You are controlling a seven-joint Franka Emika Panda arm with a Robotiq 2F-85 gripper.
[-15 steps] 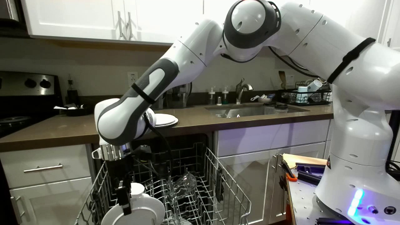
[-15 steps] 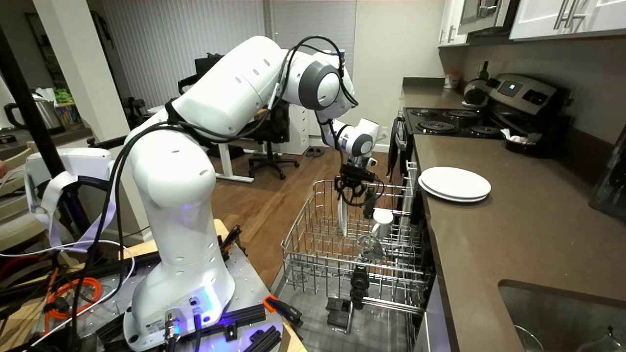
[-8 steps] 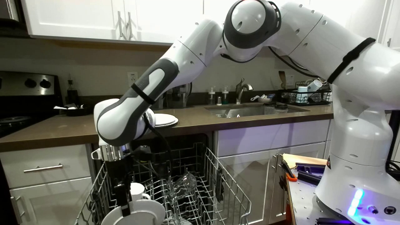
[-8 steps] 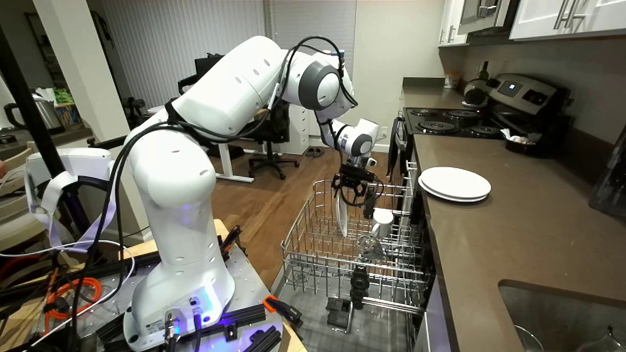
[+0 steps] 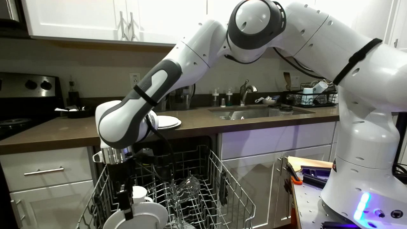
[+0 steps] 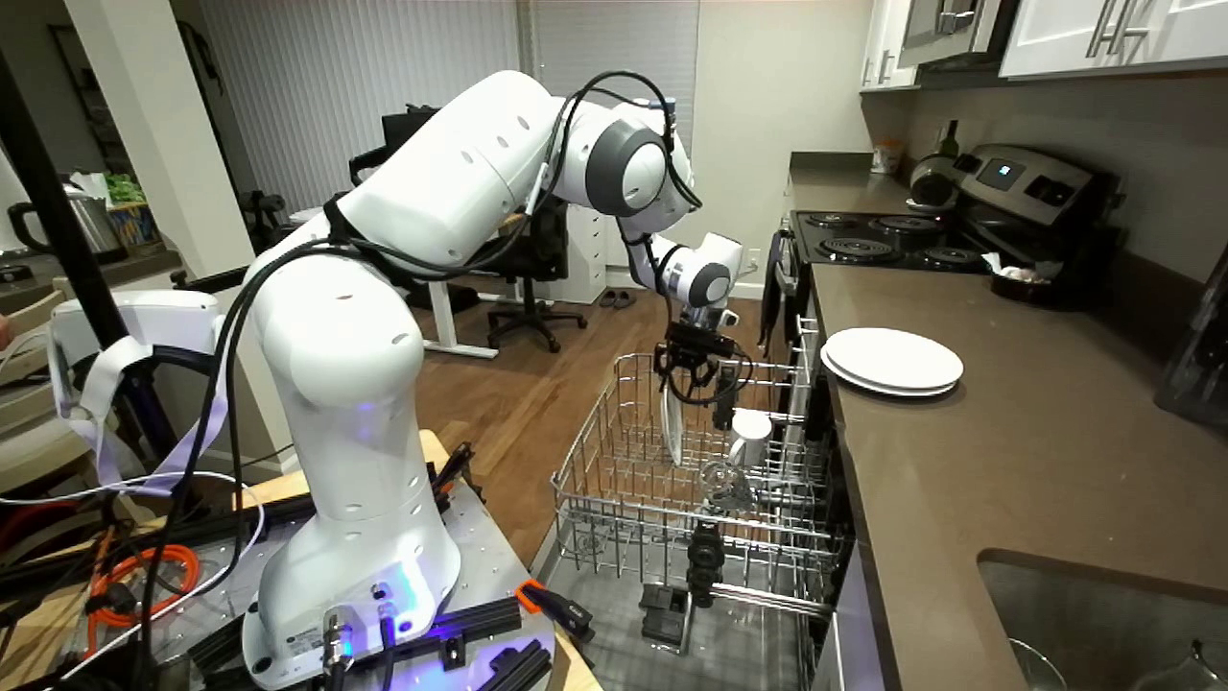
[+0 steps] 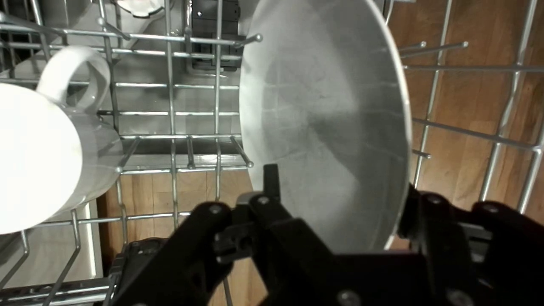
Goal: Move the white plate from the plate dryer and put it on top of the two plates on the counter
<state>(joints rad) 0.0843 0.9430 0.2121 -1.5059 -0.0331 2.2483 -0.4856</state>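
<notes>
Between the gripper's (image 7: 341,185) spread jaws: white plate (image 7: 316,97), on edge in plate dryer (image 7: 173,137); approach apparently done, grasp and stacking remain.

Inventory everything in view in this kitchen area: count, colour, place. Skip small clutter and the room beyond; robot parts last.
Counter: 1, brown, at right in an exterior view
Rack: 1, grey, pulled out beside counter
Plate: 1, white, on edge in rack
Stacked plates: 2, white, on counter
Mug: 1, white, in rack
Sink: 1, grey, set in counter
Glassware: several, clear, in rack and sink
Faucet: 1, silver, at sink
Pump bottles: 2, white-topped, beside faucet
Basket: 1, black, on counter
Cups: at least 2, pale, in basket
Stove: 1, black, beside counter
Appliance: 1, steel-grey, above stove
Cabinets: several, white, above and below counter
Arm: 1, white, extended over rack
Claw: 1, black, open around plate
</notes>
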